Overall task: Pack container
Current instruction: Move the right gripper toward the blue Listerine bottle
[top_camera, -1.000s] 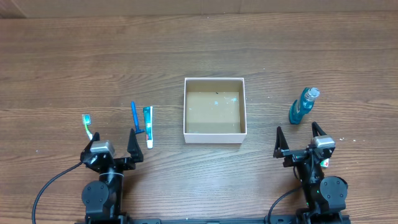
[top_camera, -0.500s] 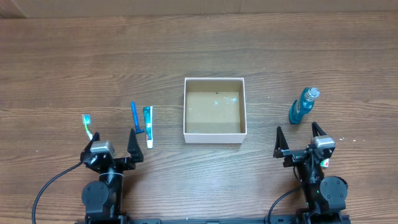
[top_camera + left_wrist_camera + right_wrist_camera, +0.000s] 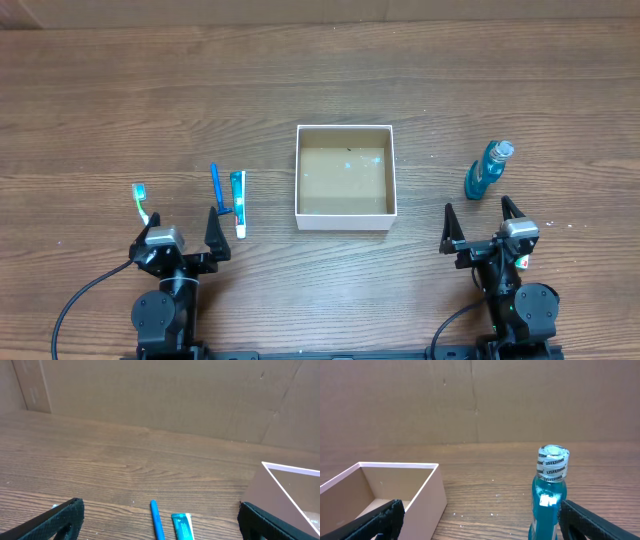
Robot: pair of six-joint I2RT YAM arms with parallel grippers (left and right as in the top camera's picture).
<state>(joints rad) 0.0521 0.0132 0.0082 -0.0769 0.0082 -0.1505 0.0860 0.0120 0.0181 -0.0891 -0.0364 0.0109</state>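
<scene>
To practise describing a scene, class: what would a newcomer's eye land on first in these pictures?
The white-walled container sits empty at the centre of the table. To its right stands a bright blue mouthwash bottle; to its left lie a green toothbrush, a blue-handled tool and a toothpaste tube. The left end effector and right end effector rest open at the near edge.
</scene>
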